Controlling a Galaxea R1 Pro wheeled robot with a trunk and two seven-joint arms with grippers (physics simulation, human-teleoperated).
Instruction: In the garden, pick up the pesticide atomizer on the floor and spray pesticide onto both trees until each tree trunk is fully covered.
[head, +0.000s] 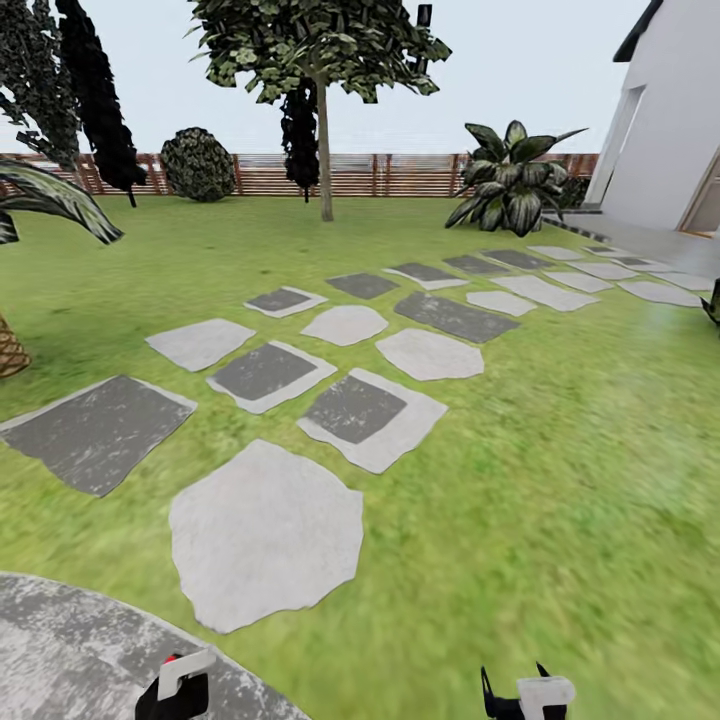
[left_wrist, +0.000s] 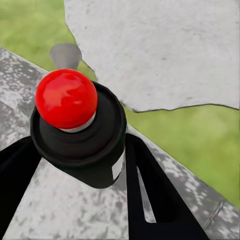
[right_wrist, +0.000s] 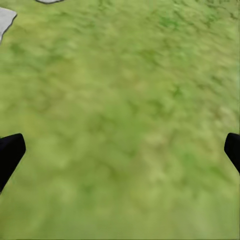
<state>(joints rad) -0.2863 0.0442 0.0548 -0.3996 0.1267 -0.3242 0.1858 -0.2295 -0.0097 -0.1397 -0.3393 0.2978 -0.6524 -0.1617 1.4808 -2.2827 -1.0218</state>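
Note:
The pesticide atomizer (left_wrist: 75, 125), a small dark bottle with a round red top, sits between the black fingers (left_wrist: 150, 195) of my left gripper (left_wrist: 82, 170), which is shut on it. In the head view that left gripper (head: 175, 690) hangs at the bottom edge over the curved grey stone floor (head: 60, 650), with a bit of the atomizer's red top (head: 170, 659) showing. My right gripper (head: 515, 695) is open over grass, its fingertips (right_wrist: 10, 152) far apart. One tree (head: 320, 40) with a pale bare trunk (head: 325, 160) stands far ahead on the lawn.
Grey and dark stepping stones (head: 265, 530) run from the paving across the grass toward a white house (head: 670, 120) at the right. A slatted wooden fence (head: 400, 175) closes the back. A broad-leaved plant (head: 510, 180), a round bush (head: 197, 163) and dark narrow trees (head: 100, 90) stand near it.

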